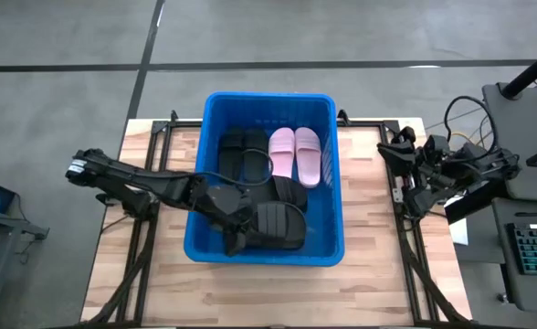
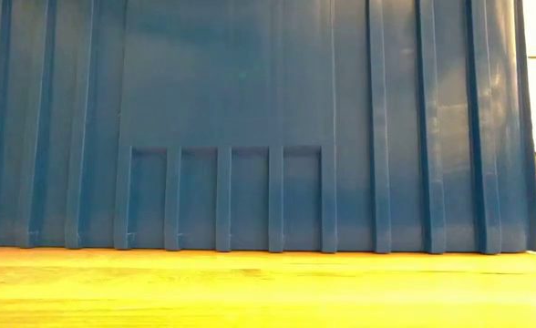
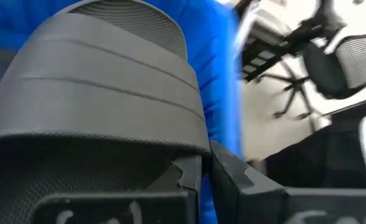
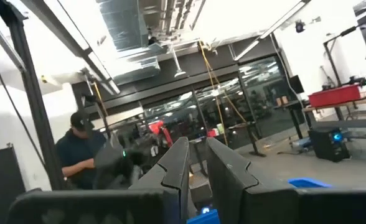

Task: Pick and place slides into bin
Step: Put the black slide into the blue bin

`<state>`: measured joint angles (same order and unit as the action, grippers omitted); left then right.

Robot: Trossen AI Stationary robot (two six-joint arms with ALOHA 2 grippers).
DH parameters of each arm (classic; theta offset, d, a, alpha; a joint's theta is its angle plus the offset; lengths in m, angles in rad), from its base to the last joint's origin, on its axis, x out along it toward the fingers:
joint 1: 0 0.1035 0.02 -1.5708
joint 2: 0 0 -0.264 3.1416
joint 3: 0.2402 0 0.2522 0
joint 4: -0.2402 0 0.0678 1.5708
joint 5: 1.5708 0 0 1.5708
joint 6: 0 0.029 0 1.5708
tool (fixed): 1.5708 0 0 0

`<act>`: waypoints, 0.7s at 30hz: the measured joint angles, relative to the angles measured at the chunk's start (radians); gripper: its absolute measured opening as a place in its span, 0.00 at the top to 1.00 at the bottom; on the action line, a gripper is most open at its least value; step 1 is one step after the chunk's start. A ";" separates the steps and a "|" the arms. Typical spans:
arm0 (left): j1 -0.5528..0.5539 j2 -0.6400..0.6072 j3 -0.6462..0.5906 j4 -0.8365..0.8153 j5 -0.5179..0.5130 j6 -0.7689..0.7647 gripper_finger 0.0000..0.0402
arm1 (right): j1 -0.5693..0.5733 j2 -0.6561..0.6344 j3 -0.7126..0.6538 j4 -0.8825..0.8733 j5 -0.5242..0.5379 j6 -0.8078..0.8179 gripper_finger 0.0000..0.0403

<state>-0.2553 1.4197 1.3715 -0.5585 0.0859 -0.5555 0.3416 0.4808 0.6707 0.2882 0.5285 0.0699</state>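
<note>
The blue bin (image 1: pixel 334 183) stands mid-table; its near wall fills the low view (image 2: pixel 250 118). Inside it lie two pink slides (image 1: pixel 295 153) side by side at the far end and several black slides (image 1: pixel 242 152). One black slide (image 1: pixel 280 225) is held strap up over the near part of the bin. My left gripper (image 1: pixel 235 238) is up over the bin, at the left of this slide, with its fingers shut (image 3: pixel 206 171). The slide's ribbed strap (image 3: pixel 102 93) is at the fingertips. My right gripper (image 4: pixel 197 158) waits shut at the table's right edge (image 1: pixel 405 175). My left gripper has its shut fingertips (image 3: pixel 189 171) right at the side edge of the black slide's strap (image 3: pixel 198 140). The fingers hold the slide.
The bin takes up the middle of the wooden table (image 1: pixel 250 292), with bare wood along the near side. A desk with a keyboard (image 1: pixel 533 251) and cables stands to the right. A person (image 4: pixel 80 152) shows in the room beyond.
</note>
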 joint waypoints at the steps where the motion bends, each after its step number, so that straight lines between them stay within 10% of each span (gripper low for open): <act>1: 0.004 0.000 -0.020 -0.002 -0.002 -0.004 1.00 | 0.000 0.000 0.002 0.000 0.000 -0.007 0.88; 21: 0.043 0.001 -0.434 0.450 0.088 -0.041 1.00 | 0.000 0.000 0.008 0.000 0.060 -0.027 0.88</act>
<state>-0.2121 1.4204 0.9379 -0.1081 0.1742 -0.5961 0.3416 0.4805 0.6785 0.2881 0.5884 0.0433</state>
